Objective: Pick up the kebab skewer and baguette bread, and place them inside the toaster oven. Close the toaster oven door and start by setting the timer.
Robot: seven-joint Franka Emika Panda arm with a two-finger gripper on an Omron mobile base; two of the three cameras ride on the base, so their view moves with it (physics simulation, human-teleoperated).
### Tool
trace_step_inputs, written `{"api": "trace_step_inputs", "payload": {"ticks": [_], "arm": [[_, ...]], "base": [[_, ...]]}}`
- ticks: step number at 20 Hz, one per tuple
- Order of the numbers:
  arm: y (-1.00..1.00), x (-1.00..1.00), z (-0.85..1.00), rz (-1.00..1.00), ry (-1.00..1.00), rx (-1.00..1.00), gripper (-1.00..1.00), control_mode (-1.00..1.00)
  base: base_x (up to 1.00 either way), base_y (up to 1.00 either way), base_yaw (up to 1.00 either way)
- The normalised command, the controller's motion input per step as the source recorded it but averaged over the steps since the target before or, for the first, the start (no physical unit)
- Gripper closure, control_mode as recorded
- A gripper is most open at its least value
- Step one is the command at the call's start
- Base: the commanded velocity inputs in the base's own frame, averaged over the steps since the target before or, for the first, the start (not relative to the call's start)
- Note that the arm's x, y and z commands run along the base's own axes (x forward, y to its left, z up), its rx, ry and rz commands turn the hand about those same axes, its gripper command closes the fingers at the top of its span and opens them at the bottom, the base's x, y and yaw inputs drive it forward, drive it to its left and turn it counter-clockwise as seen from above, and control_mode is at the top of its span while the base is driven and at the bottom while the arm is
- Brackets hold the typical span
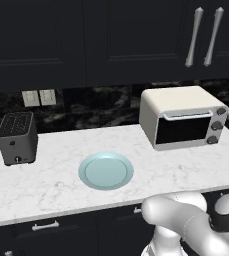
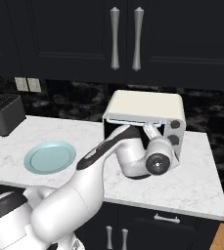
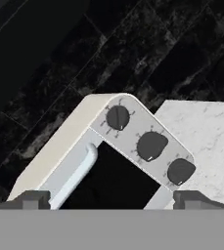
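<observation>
Toaster oven (image 1: pixel 178 117) sits on the marble counter (image 1: pixel 51 180), well right of the blue plate (image 1: pixel 106 171) and the slot toaster (image 1: pixel 17 137). Toaster oven door (image 3: pixel 108 183) looks shut, with no skewer or baguette on the plate, so likely the timer step. Gripper (image 3: pixel 111 197) hovers in front of the oven, jaws wide, holding nothing. Next: line up on one of the three knobs (image 3: pixel 151 145); can't tell which is the timer.

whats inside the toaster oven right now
Cannot tell: the toaster oven door is shut, and its dark glass hides the inside of the toaster oven. The plate is bare.
</observation>
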Motion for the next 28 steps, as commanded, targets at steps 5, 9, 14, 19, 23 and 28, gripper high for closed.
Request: {"api": "trace_step_inputs", "payload": {"ticks": [5,9,14,19,23,28], "arm": [[-0.12,0.00,-0.09,-0.13,-0.01,0.55,-1.00,-1.00],[-0.11,0.03,-0.08,-0.05,0.00,0.41,-1.00,-1.00],[-0.06,0.00,-0.15,0.00,0.00,0.23,-1.00,-1.00],[0.00,0.03,-0.27,0.00,-0.02,0.17,-1.00,-1.00],[0.00,0.29,-0.24,0.00,-0.01,0.11,-1.00,-1.00],[-0.02,0.17,-0.05,0.00,-0.07,0.15,-1.00,-1.00]], "base": [[0.00,0.00,0.00],[0.00,0.00,0.00],[0.00,0.00,0.00],[0.00,0.00,0.00],[0.00,0.00,0.00],[0.00,0.00,0.00]]}}
